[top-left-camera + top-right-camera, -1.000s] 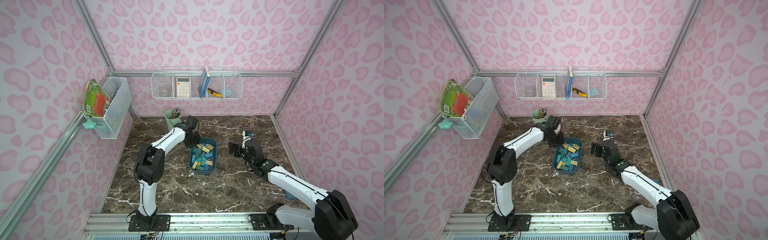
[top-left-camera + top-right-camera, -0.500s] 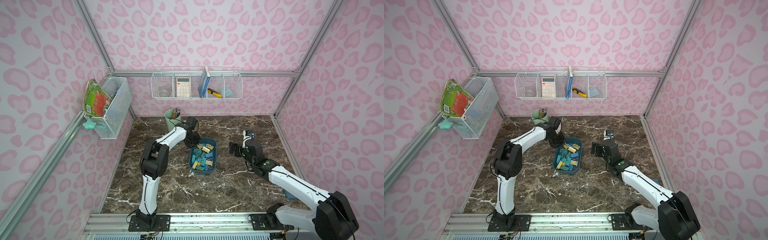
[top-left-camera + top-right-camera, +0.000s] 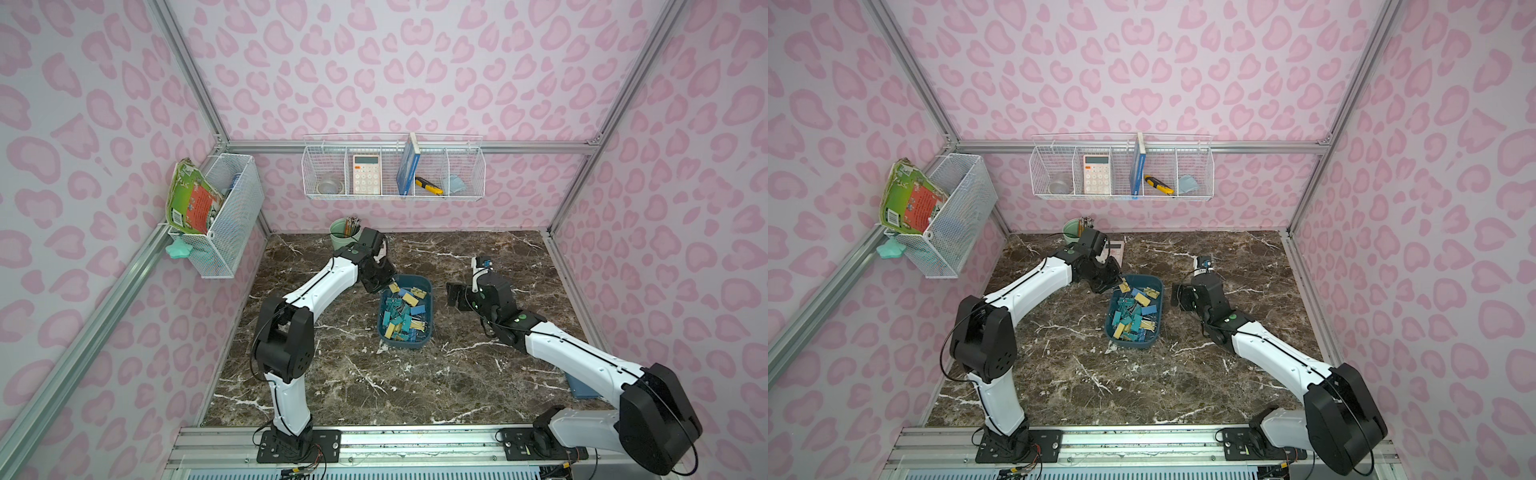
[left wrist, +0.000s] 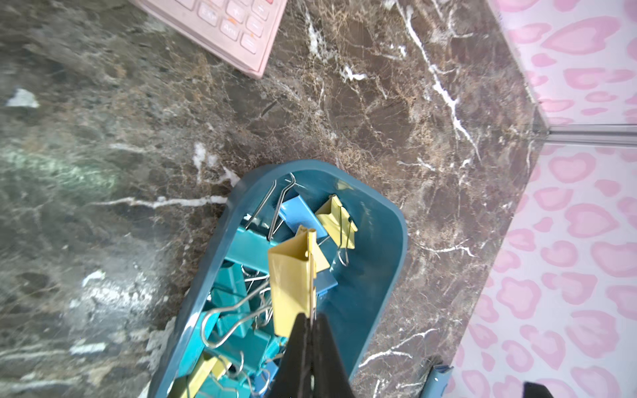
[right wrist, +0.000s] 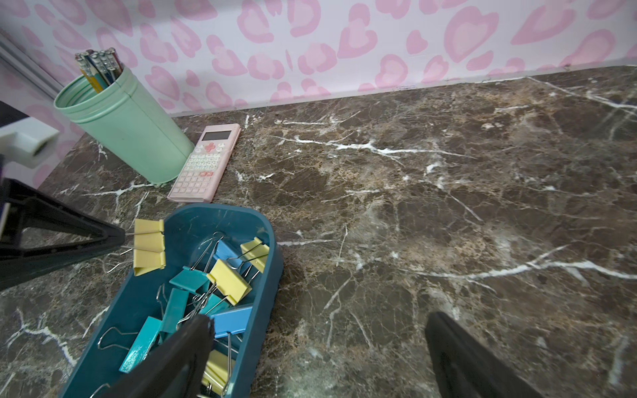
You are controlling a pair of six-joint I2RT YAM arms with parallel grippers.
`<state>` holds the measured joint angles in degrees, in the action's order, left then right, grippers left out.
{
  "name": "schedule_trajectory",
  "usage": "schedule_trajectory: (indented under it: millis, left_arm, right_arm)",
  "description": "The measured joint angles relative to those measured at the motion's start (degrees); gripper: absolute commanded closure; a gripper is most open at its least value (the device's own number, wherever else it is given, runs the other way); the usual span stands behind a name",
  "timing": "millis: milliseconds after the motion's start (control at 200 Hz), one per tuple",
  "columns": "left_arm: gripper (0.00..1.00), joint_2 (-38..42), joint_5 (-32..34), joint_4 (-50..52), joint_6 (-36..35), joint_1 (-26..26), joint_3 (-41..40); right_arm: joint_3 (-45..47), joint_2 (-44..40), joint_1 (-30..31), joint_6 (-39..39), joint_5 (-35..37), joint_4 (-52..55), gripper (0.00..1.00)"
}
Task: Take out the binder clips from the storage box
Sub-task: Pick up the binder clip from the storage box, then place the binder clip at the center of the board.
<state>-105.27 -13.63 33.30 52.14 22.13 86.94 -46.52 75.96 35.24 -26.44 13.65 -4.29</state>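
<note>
Left jaws: pressed together on the silver wire handle [image 5: 130,234] of a pale yellow folded-metal binder clip [image 4: 291,279], over the rim of the shallow, smooth-walled dark teal plastic storage box [image 3: 401,343].
Box: on the brown marbled desk [image 3: 374,386]; teal, blue, yellow binder clips [image 3: 402,309] tangled inside.
Lift: best slow, straight up; springy wire loops may snag.
Right jaws: spread, empty, beside the box.

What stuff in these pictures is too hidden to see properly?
Lower binder clips: left wrist view, buried under the pile in the storage box.
Pink calculator: left wrist view, cut off by the picture's edge.
Blue flat thing: in a top view, half hidden by the right arm; unidentifiable.
</note>
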Motion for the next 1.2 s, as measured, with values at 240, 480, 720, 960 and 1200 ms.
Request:
schedule_trajectory:
  millis: [240,480,720,960,1200]
  left_arm:
    - [1.0,15.17,1.46,-1.31,0.13,-4.37,-12.83]
    - [1.0,24.92,4.13,-1.27,-1.9,-14.4,-26.51]
    - [0.98,24.39,1.81,-7.13,-5.27,-21.22,-35.56]
    - [0.85,20.22,-1.05,-14.88,-6.93,-22.69,-39.87]
    - [0.65,19.98,-1.92,-16.35,-8.13,-23.1,-41.16]
  right_arm:
    - [-7.08,8.2,4.11,1.86,-1.01,-0.13,0.0]
    - [-14.75,15.98,5.4,2.73,-5.11,1.16,0.0]
    - [-23.93,23.56,5.51,2.73,-11.47,6.97,0.09]
    - [-30.6,30.62,5.51,2.73,-17.55,11.61,0.43]
    - [-37.97,38.14,5.51,2.69,-23.98,14.56,0.66]
